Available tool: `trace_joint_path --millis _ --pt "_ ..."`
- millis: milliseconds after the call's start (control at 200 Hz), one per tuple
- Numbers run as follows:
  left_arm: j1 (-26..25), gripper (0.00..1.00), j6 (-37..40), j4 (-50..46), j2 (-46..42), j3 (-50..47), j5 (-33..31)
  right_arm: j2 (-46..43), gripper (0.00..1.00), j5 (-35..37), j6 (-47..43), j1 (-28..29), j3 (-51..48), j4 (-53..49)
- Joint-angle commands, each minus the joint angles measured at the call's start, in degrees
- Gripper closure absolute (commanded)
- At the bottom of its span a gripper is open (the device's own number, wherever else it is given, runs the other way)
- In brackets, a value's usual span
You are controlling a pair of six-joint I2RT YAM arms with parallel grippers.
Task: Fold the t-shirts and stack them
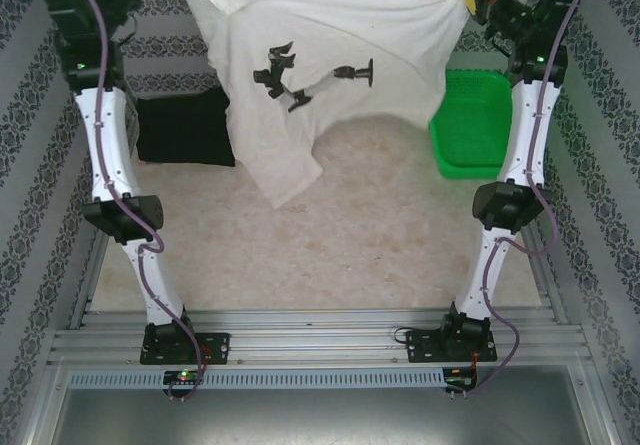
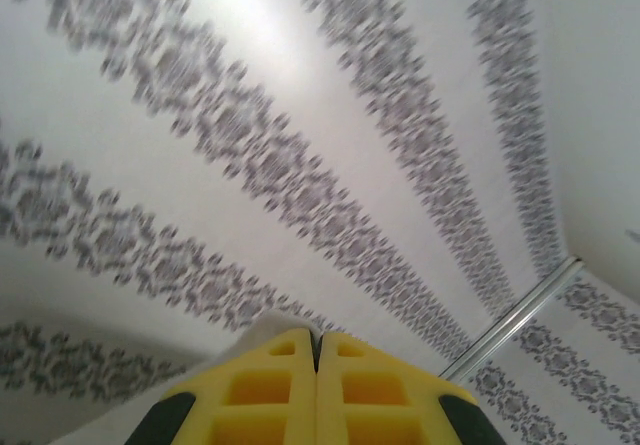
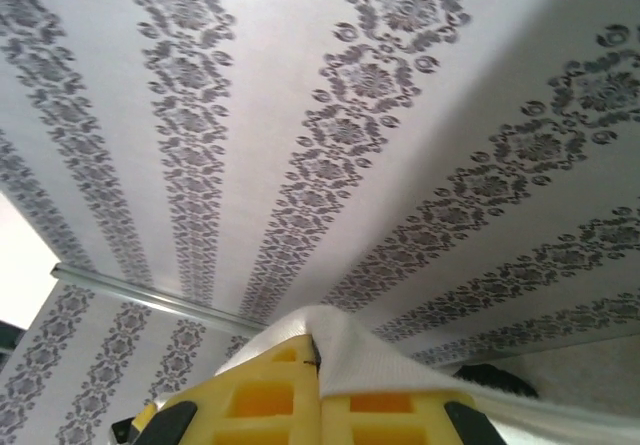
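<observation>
1. Two grippers are both clamped tight on the cream t-shirt [image 1: 330,35]; the left gripper [image 2: 316,343] pinches one corner, well left of the green basket [image 1: 470,130]; the right gripper [image 3: 316,353] pinches the other, raised near the basket.
2. The cream t-shirt hangs spread in the air, left of the basket, above the table [image 1: 400,235].
3. The black t-shirt [image 1: 185,130] lies on the table, well left of the basket.

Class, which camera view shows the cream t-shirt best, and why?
Top external: the whole cream t-shirt hangs spread between the left gripper and right gripper. The right wrist view shows a pinched corner; the left wrist view, a sliver of cloth beside the gripper's tip.
</observation>
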Motion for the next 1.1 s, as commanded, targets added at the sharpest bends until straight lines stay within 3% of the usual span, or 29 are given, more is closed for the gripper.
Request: trace_joint_path --millis 0,120,190,295,355,450,505,620,769,919,1039,1099 --pt "2.75 1.0 -3.22 10.9 -5.63 2.6 1.05 -5.85 1.0 -2.25 -0.79 -2.0 0.89 2.93" --pt "4.19 1.0 -4.65 12.74 -7.07 2.55 4.09 -9.42 1.0 -4.16 -4.99 -3.11 -0.7 -2.8" --pt "4.2 1.0 -4.93 13.68 -8.25 1.48 8.03 -12.42 1.0 -4.89 -12.41 -3.21 -2.79 -10.62" --pt "3.58 1.0 -3.97 10.22 -12.23 -4.41 15.58 -21.02 1.0 -4.36 -23.57 -3.19 -16.99 -18.26" --pt "1.92 1.0 5.09 -1.05 -18.18 -12.28 16.27 -28.38 1.0 -3.09 -26.96 -3.44 -32.42 -15.61" --pt "-2.11 1.0 27.71 -29.77 -24.73 -17.44 9.71 -38.24 1.0 -2.99 -26.75 -5.16 -57.16 -7.32" --pt "-4.36 1.0 32.87 -33.53 -31.75 -30.02 5.55 -42.19 1.0 -2.4 -29.0 -6.0 -68.05 -6.77" --pt "-4.42 1.0 25.02 -15.92 -54.79 -73.21 -1.89 -48.01 1.0 -1.39 -36.47 -6.97 -86.7 -8.94" --pt "-4.5 1.0 17.13 -19.82 -80.6 -107.87 -11.43 -55.31 1.0 2.23 -36.74 -7.04 -106.52 -6.32" --pt "-4.5 1.0 13.92 -34.68 -103.23 -123.34 -17.69 -59.32 1.0 7.32 -40.53 -6.89 -117.38 -12.43" --pt "-4.55 1.0 12.08 -45.5 -113.33 -127.48 -19.72 -64.16 1.0 11.68 -41.25 -6.95 -122.39 -15.71" --pt "-5.84 1.0 10.18 -45.64 -115.52 -127.83 -21.24 -65.44 1.0 14.08 -41.54 -6.99 -123.24 -17.98"
